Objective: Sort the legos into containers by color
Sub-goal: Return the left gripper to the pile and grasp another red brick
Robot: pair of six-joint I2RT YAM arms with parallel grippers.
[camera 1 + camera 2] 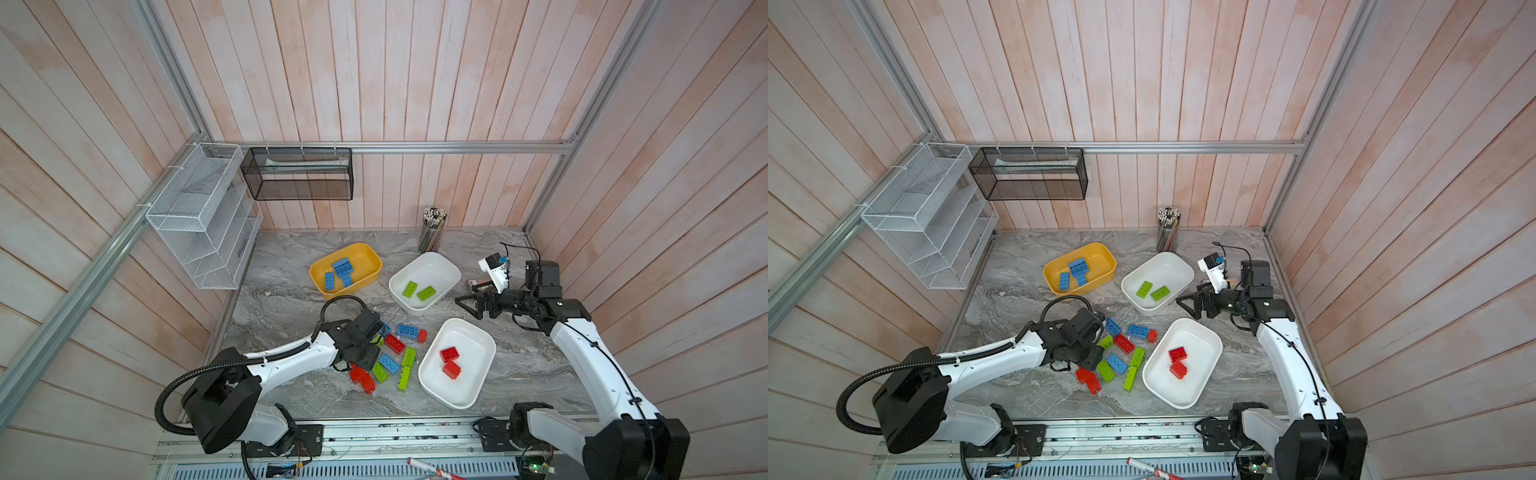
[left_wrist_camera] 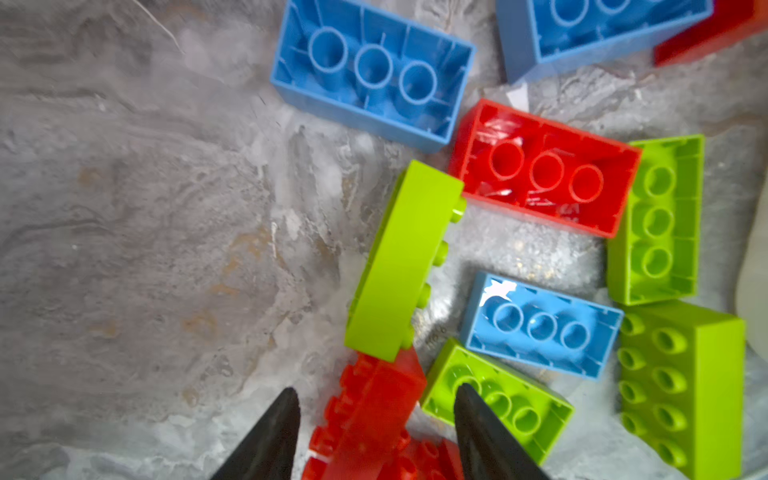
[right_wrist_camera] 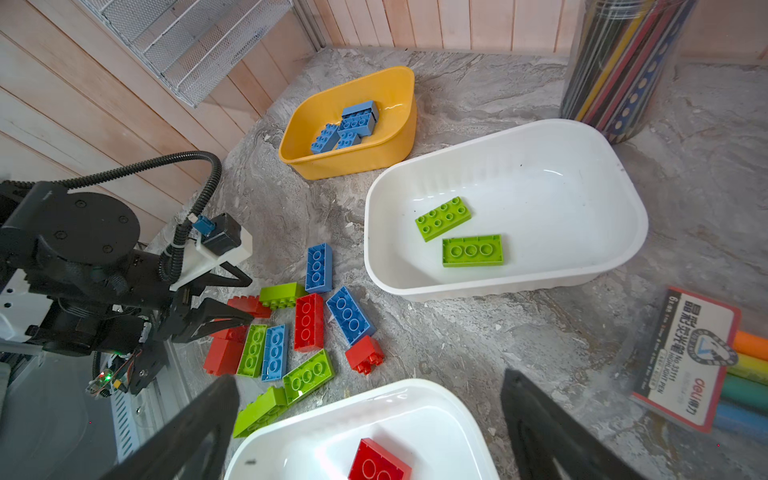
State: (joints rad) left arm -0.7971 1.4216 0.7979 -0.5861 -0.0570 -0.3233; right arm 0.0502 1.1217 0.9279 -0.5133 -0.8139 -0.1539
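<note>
- The left gripper [image 2: 376,390] is low over the loose pile of legos [image 1: 395,353] near the middle of the worktop's [image 1: 291,299] front edge.
- Its jaws stand partly apart on either side of a red brick [image 2: 374,419]. A sliver of gap shows on each side, so nothing is gripped.
- That red brick lies at the front-left end of the pile, touching an upended green brick [image 2: 403,262].
- The right gripper [image 1: 467,307] hovers above the worktop toward the right edge, jaws spread wide with nothing between them.
- The yellow tub [image 1: 365,253] sits toward the back edge, left of the middle, and holds blue bricks [image 1: 341,268].
- Just beside it to the right is a white tub [image 1: 432,257] with two green bricks [image 1: 417,291].
- A second white tub [image 1: 457,386] sits by the front edge, right of the pile, holding two red bricks [image 1: 450,361].
- Blue, green and red bricks remain mixed in the pile, several with the hollow side up.
- A pencil cup [image 1: 432,230] stands at the back edge and a marker pack [image 3: 690,357] lies near the right edge.
</note>
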